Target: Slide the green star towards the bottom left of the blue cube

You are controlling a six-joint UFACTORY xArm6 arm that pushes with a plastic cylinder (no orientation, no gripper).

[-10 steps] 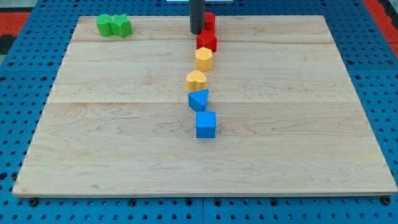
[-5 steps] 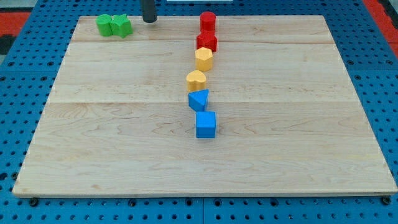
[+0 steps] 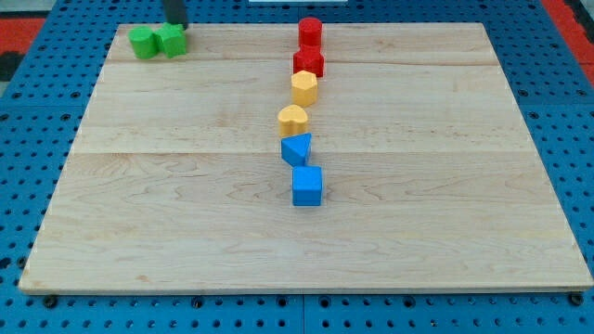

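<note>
- My tip (image 3: 175, 25) ends a bare dark rod with no jaws, holding nothing; it sits at the far left of the board, touching the far edge of the green star (image 3: 171, 41).
- A second green block (image 3: 143, 43) adjoins the star's left.
- The blue cube (image 3: 307, 186) lies well apart, near centre.

My tip (image 3: 175, 25) stood at the board's (image 3: 186, 232) top-left corner, touching the top of the green star (image 3: 171, 40), with another green block (image 3: 143, 43) against the star's left. The blue cube (image 3: 307, 186) lay mid-board — well apart, toward the view's bottom right.
</note>
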